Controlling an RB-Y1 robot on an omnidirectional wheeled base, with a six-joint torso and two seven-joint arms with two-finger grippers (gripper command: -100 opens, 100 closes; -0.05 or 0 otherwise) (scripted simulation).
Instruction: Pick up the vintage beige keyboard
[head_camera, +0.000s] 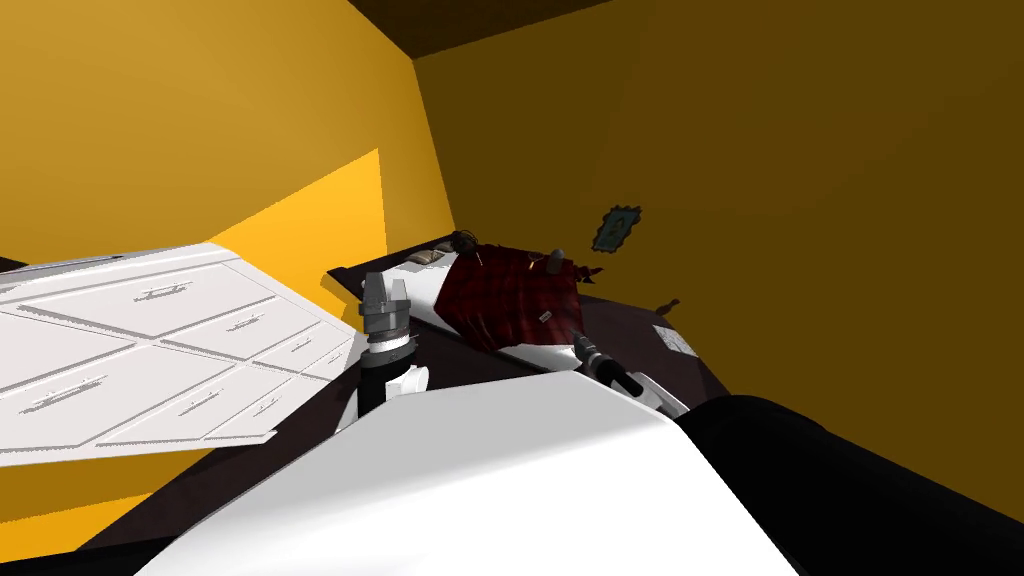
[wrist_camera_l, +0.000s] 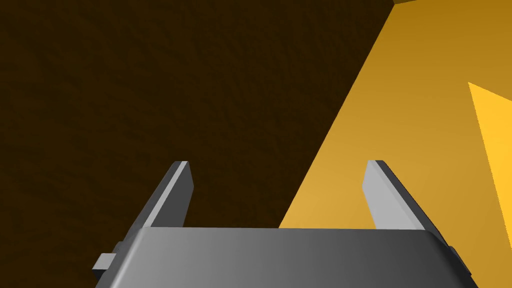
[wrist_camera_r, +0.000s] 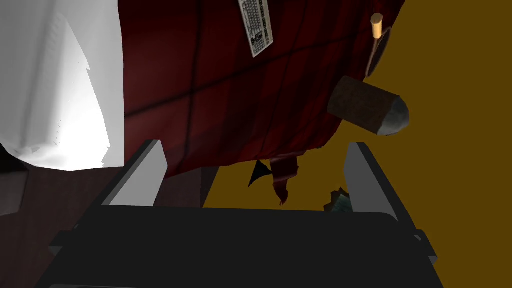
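The keyboard (wrist_camera_r: 256, 25) is small, pale, with grey keys. It lies flat on a dark red plaid blanket (wrist_camera_r: 225, 90) that covers the bed, some way ahead of my right gripper (wrist_camera_r: 255, 147). That gripper is open and holds nothing. In the head view the keyboard (head_camera: 545, 316) is a tiny pale patch on the blanket (head_camera: 510, 290), just beyond my right gripper (head_camera: 579, 344). My left gripper (head_camera: 384, 292) is raised beside the bed, and its fingers (wrist_camera_l: 175, 195) stand open and empty.
A brown cylinder with a grey tip (wrist_camera_r: 367, 106) and a tan-ended stick (wrist_camera_r: 376, 25) lie at the blanket's edge. White bedding (wrist_camera_r: 60, 85) borders the blanket. A white dresser (head_camera: 150, 340) stands to my left. Yellow walls close the corner, with a small picture (head_camera: 617, 228).
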